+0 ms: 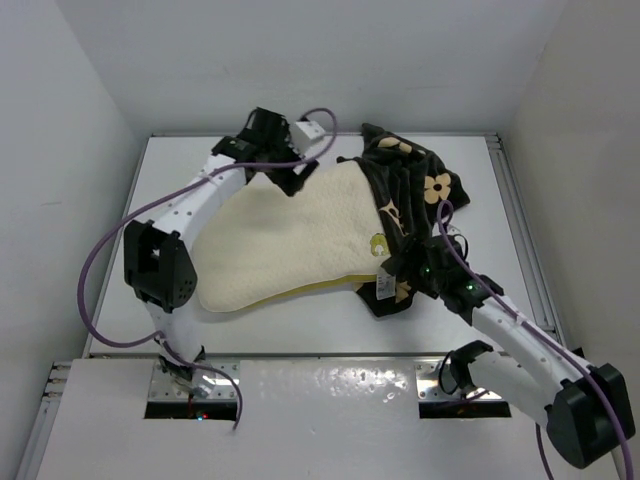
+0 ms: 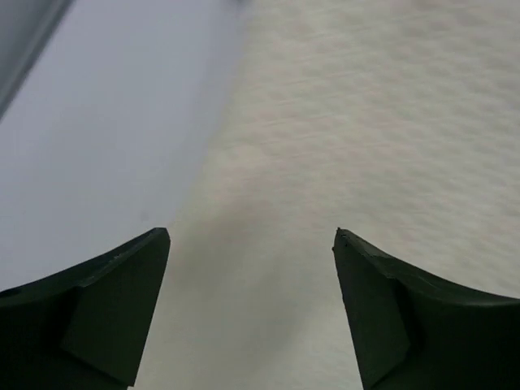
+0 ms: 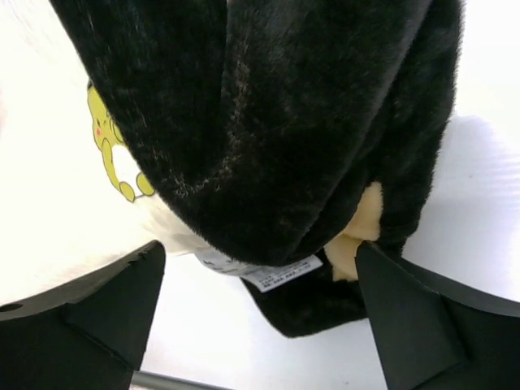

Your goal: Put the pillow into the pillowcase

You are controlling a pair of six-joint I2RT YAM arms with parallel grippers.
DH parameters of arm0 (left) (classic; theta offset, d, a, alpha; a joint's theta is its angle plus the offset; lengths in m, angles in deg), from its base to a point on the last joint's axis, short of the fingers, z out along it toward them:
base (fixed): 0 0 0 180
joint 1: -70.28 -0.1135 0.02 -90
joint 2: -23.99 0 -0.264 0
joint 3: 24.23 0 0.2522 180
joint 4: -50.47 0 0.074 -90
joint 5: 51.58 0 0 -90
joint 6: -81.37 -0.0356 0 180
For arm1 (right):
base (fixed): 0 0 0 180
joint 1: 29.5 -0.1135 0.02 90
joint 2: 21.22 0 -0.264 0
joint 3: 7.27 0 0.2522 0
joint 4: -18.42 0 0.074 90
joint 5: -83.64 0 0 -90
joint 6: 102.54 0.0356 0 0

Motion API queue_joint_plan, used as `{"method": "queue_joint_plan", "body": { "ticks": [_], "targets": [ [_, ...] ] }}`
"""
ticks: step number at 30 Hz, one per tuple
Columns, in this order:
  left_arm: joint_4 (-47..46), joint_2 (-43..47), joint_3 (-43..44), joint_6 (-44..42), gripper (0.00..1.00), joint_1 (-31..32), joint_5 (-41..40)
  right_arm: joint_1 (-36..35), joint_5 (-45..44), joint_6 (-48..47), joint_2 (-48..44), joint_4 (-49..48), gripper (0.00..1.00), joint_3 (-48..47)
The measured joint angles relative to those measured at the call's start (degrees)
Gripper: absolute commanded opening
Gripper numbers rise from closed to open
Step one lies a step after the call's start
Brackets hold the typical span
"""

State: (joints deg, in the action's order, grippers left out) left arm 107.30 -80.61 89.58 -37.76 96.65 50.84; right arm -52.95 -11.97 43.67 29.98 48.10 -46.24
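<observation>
Pillow [image 1: 290, 235]: cream and fuzzy, lying flat across the middle of the white table [image 1: 300, 330]. Its right end is tucked inside the pillowcase, while the larger left part lies bare.
Pillowcase [image 1: 405, 185]: black plush with tan flowers, bunched over the pillow's right end. Its far part is heaped near the table's back edge and its near corner trails toward the right arm.
Logo [image 3: 110, 154]: a small yellow figure on the pillow, showing just beside the edge of the pillowcase.
Tag [image 3: 268, 272]: white with print, sticking out from under the black fold, between the right fingers.
Left gripper [image 2: 252, 236]: at the pillow's far left corner, pointing down over the line where pillow meets table. Its jaws are wide apart and hold nothing.
Right gripper [image 3: 260, 248]: at the near edge of the pillowcase. Its jaws are spread wide, one on each side of the hanging black fold, not closed on it.
Pillow edge: yellow piping shows along the near side in the top view.
</observation>
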Motion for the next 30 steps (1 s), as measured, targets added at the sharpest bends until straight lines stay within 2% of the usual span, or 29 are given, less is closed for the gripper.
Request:
{"method": "queue_joint_plan", "body": {
  "ticks": [5,9,11,12,13,14,16,17,20,25,27,29,30],
  "targets": [
    [-7.52,-2.21,-0.35,1.31,0.89,-10.54,-9.42,-1.97,-1.33,4.92,4.26,-2.95,0.99,-0.24],
    [-11.65,-8.5,0.37,0.83,0.9,-17.07,-10.93,-3.04,-3.26,7.8,11.82,-5.92,0.97,-1.84],
    [-12.2,-13.09,0.57,0.42,0.9,-19.54,-10.14,-3.13,-3.74,8.68,15.63,-7.48,0.86,-2.69],
    [-12.13,-14.95,0.2,-0.17,0.9,-20.39,-9.62,-3.1,-4.04,9.07,17.2,-8.22,0.76,-3.06],
    [-12.9,-16.35,-1.53,-0.87,0.9,-21.11,-9.05,-2.97,-4.28,9.38,18.6,-8.9,0.51,-3.52],
    [-13.53,-16.83,-4.35,-1.44,0.88,-21.62,-8.37,-2.71,-4.42,9.16,19.76,-9.49,0.44,-4.02],
    [-16.06,-16.2,-10.1,-2.97,0.81,-21.73,-7.1,-1.75,-4.76,9.42,22.1,-10.08,0.33,-6.16],
    [-17.05,-15.32,-12.76,-3.91,0.71,-21.55,-6.36,-1.09,-5.03,9.05,23.34,-10.05,0.29,-7.72],
    [-16.57,-11.82,-17.92,-7.89,0.61,-20.68,-3.3,2.38,-5.64,5.42,29.14,-8.74,0.22,-15.08],
    [-12.35,-5.57,-24.22,-13.29,0.62,-16.9,1.95,7.72,-5.88,-1.79,40.46,-5.18,0.25,-29.62],
    [-10.45,-2.67,-27.45,-14.14,0.62,-14.03,4.0,9.66,-5.66,-4.42,44.96,-4.48,0.33,-35.28],
    [-8.87,0.46,-30.97,-14.1,0.63,-9.7,5.99,11.21,-5.11,-7.37,49.83,-3.37,0.46,-41.48],
    [-8.09,1.64,-32.28,-13.88,0.63,-7.34,6.88,11.96,-4.55,-9.01,52.22,-3.02,0.69,-44.57]
  ]
}}
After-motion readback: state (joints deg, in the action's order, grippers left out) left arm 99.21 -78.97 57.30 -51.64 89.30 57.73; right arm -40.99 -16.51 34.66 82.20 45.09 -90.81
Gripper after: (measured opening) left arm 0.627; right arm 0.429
